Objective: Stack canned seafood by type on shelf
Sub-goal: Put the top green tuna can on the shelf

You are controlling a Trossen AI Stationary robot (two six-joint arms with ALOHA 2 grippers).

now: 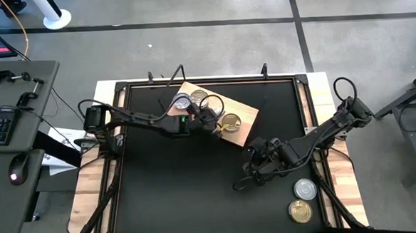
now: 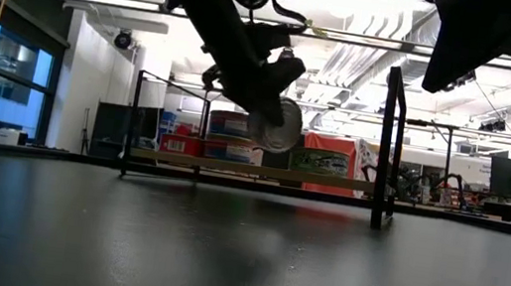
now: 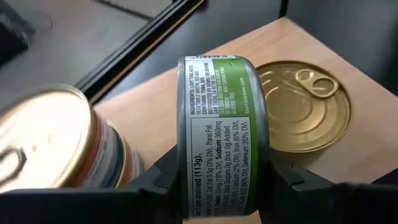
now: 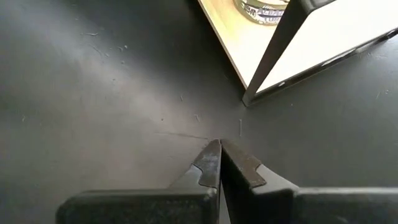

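The left gripper (image 3: pixel 221 180) is clamped on a small round flat tin with a green-and-white paper label (image 3: pixel 221 134), held on edge between the two dark fingers and lifted clear of the black tabletop (image 1: pixel 197 174), as the low view shows. Just ahead of that gripper lies the light wooden plank with visible grain that serves as the shelf (image 1: pixel 245 125). On it, directly beyond the held tin, a gold-lidded tin with a pull ring (image 3: pixel 305 106) lies flat. To one side of the fingers stands another gold-lidded tin with red and blue bands (image 3: pixel 53 146), apparently on top of another tin, though that is hard to confirm. From above, a silver-lidded tin (image 1: pixel 183 101) and one more tin (image 1: pixel 199 97) sit at the plank's far end.

The right gripper (image 4: pixel 221 163) hovers low over the tabletop with its fingers pressed together, holding nothing.

Judging by this, the task is partway through: the green tin is not yet placed, probably onto the gold-lidded one ahead, and a silver-lidded tin (image 1: pixel 305 190) and a gold-lidded tin (image 1: pixel 300 211) still wait off the plank, behind the right gripper on the table's edge.
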